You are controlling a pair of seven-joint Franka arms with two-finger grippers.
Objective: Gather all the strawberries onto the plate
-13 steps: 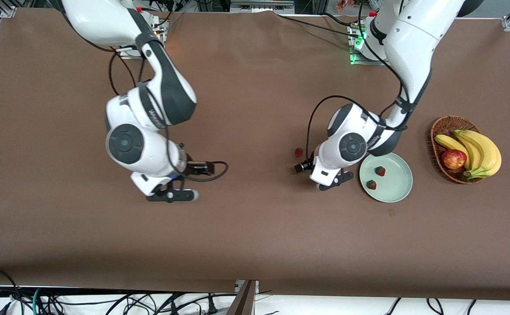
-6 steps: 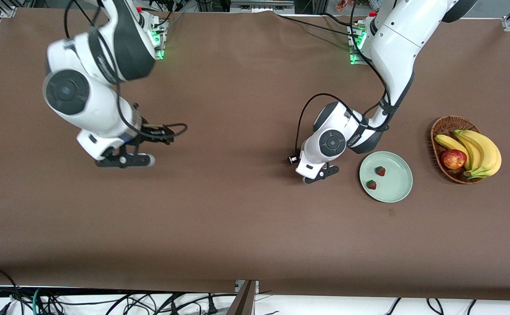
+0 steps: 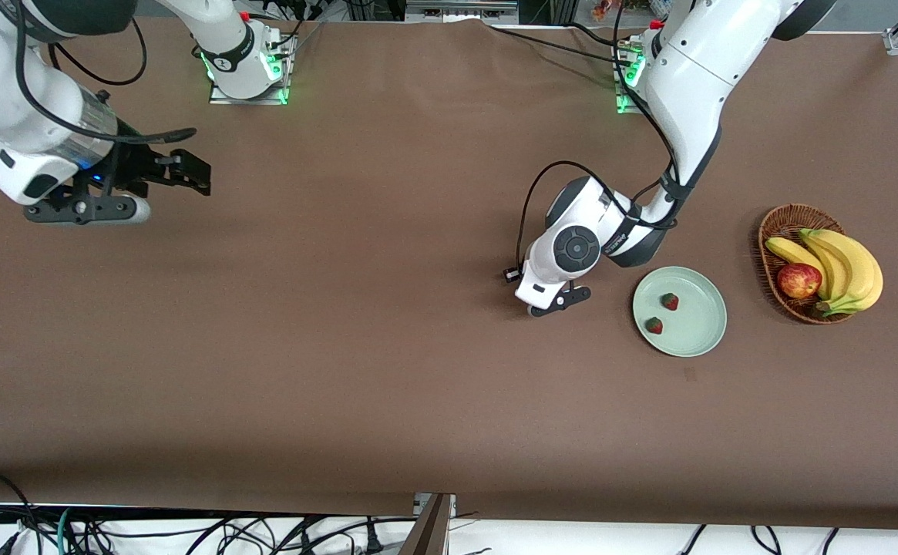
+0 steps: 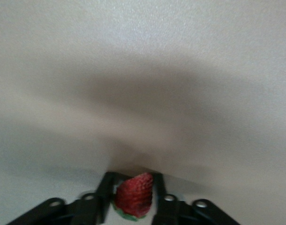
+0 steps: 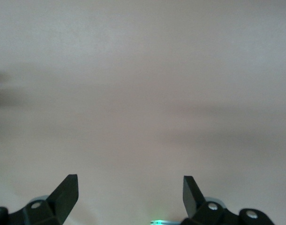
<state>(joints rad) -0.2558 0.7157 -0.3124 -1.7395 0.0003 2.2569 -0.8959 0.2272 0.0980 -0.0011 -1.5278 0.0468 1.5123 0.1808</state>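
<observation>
Left gripper (image 4: 133, 206) is clenched on the last strawberry (image 4: 133, 196) just beside the plate (image 3: 699, 333), where two strawberries (image 3: 670, 301) sit. Right gripper (image 5: 130, 194) waits spread wide, well away.

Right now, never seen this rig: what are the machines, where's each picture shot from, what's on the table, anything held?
Two white robot arms work at a brown table. One picture looks down from a high camera facing them; two come from cameras on the wrists. The left gripper, low over the table beside the round pale mint-green plate, is shut on a small red strawberry. Two more strawberries lie in the plate. A brown wicker basket holds yellow bananas and a red apple. The right gripper waits open and empty at its own end.
</observation>
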